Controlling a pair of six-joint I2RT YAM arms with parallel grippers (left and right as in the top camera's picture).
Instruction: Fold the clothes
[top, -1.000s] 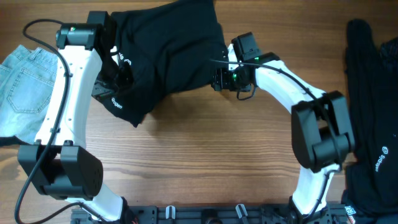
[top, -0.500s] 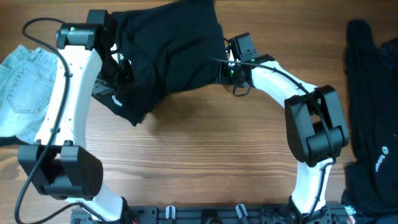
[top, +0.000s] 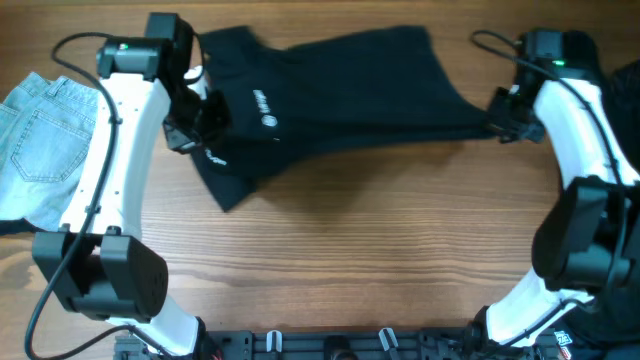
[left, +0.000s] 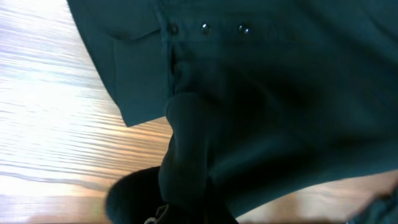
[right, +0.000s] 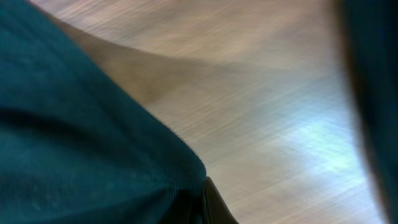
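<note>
The overhead camera looks straight down on the table (top: 350, 250) from well above, with the arm bases at the lower edge of its view. It takes in the left arm (top: 110, 150), the right arm (top: 585, 120), the whole shirt (top: 340, 90) stretched between them, and the jeans (top: 30, 140) at the left edge. The left wrist camera sits very near the shirt's left end, facing down onto its buttons (left: 204, 28), with wood beside them. The right wrist camera is nearer yet and blurred, looking past the shirt's right end across the wood. All three views share the shirt and table; each wrist view shows an opposite end.
</note>
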